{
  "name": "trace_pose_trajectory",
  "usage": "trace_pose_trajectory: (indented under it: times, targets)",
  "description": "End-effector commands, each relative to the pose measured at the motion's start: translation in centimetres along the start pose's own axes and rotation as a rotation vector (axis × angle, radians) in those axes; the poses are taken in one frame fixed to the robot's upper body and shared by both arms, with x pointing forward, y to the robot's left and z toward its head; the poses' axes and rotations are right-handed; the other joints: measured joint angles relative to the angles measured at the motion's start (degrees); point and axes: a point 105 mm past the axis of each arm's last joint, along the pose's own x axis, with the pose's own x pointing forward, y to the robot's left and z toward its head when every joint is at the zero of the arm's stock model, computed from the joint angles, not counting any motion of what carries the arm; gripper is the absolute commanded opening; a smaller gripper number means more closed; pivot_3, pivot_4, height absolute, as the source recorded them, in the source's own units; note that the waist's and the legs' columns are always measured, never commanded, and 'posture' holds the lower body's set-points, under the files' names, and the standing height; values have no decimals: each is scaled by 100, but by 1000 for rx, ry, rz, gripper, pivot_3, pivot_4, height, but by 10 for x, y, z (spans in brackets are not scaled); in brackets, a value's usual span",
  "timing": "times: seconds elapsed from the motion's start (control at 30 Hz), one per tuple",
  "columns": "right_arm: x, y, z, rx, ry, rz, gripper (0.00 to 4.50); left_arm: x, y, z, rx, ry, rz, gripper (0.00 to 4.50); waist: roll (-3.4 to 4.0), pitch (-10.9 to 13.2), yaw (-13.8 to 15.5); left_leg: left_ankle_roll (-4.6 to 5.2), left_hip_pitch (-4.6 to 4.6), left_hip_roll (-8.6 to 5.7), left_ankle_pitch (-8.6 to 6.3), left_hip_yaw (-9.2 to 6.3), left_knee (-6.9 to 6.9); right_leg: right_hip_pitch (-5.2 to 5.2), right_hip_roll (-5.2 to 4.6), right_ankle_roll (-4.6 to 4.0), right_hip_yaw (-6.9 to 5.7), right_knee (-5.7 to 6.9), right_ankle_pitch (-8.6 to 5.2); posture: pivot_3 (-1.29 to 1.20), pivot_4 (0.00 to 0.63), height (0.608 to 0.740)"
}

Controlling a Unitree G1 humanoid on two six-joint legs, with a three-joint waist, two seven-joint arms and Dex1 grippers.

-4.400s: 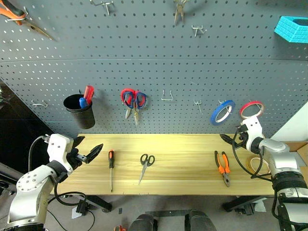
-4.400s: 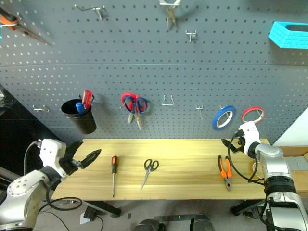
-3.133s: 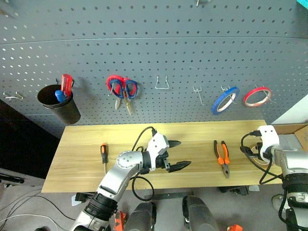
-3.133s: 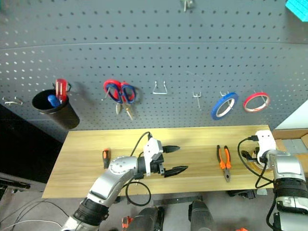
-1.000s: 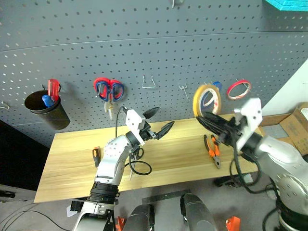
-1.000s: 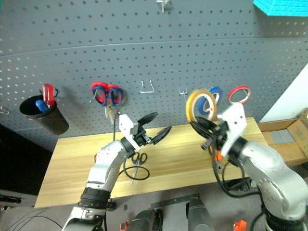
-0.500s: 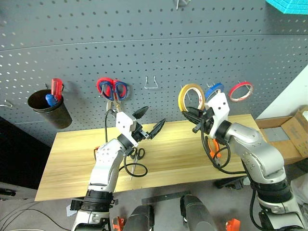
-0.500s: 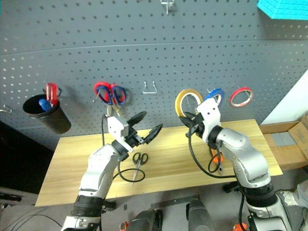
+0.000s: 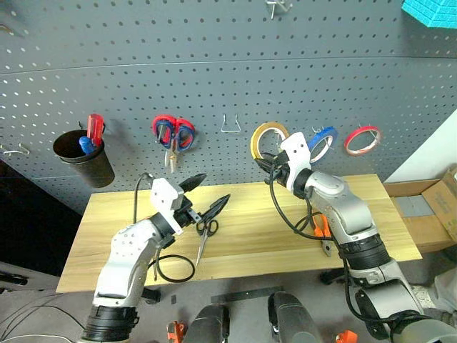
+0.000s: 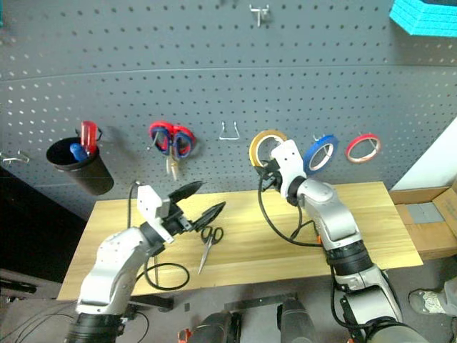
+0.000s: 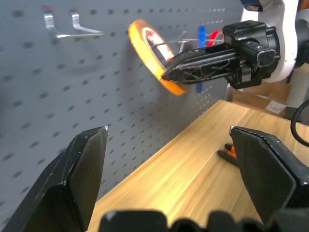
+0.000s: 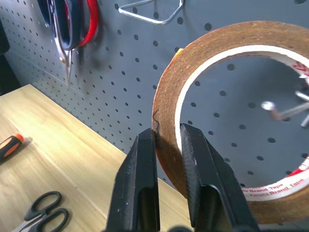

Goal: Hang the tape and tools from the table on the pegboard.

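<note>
My right gripper is shut on the lower rim of the yellow tape, holding the ring upright against the pegboard. A small metal hook shows through the ring's hole. My left gripper hovers open and empty over the table, just above the black-handled scissors. The orange-and-black pliers lie on the table, partly behind my right arm. The screwdriver's orange-and-black handle lies on the wood.
On the pegboard hang a blue tape ring, a red tape ring, red-and-blue scissors, an empty wire hook and a black cup with a red-handled screwdriver. A cardboard box stands at the right.
My right gripper has carried the yellow tape left and in toward the pegboard, up to a hook. My left gripper, still open, has drawn back to the left.
</note>
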Motion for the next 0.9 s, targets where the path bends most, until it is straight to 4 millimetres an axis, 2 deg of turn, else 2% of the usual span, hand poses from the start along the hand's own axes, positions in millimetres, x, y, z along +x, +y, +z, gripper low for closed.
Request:
trace_pose_trajectory:
  times: [0.03,0.2,0.4,0.53,0.7,0.83,0.87,0.9]
  targets:
    - [6,6,13,-16,-55,34,97,-12,8,20,5,-36,2,4337,0,-1,0,4,2,0,-2,0,0,0,1,-3,2,0,2,-65,135,740]
    - [10,-3,2,-35,-15,-14,97,-27,18,18,15,14,6,4337,-2,-7,8,-7,11,20,4,-2,-1,3,24,-20,-1,1,12,-55,134,740]
    - [10,-12,-6,-54,23,-45,97,-26,16,19,14,15,-2,4337,-3,-11,42,-16,15,57,7,9,-1,4,60,-48,2,-3,29,-57,133,740]
    - [8,-15,-9,-25,29,-51,1342,-22,12,21,2,6,-22,4337,-2,-11,60,-17,14,59,6,13,-1,3,63,-51,5,-4,31,-71,138,740]
    - [-17,-18,-5,-97,39,-61,2907,-18,8,17,-17,23,-59,4337,-2,-11,147,-21,9,61,3,13,-2,-2,63,-51,4,-8,31,-104,161,740]
    - [-64,-2,-12,-94,109,36,4247,-16,2,3,-31,73,-106,4337,1,-8,205,-21,-1,62,1,7,-1,-2,62,-51,0,-16,30,-136,193,740]
    - [-74,3,-16,-77,132,64,4438,-17,0,-1,-27,89,-114,4337,2,-7,209,-21,-5,62,1,3,-2,-1,62,-52,-1,-21,28,-136,193,740]
    - [-88,6,-23,-47,163,83,4438,-18,0,-7,-26,108,-119,4337,2,-7,208,-20,-3,66,-1,3,-2,3,62,-54,0,-23,26,-149,204,740]
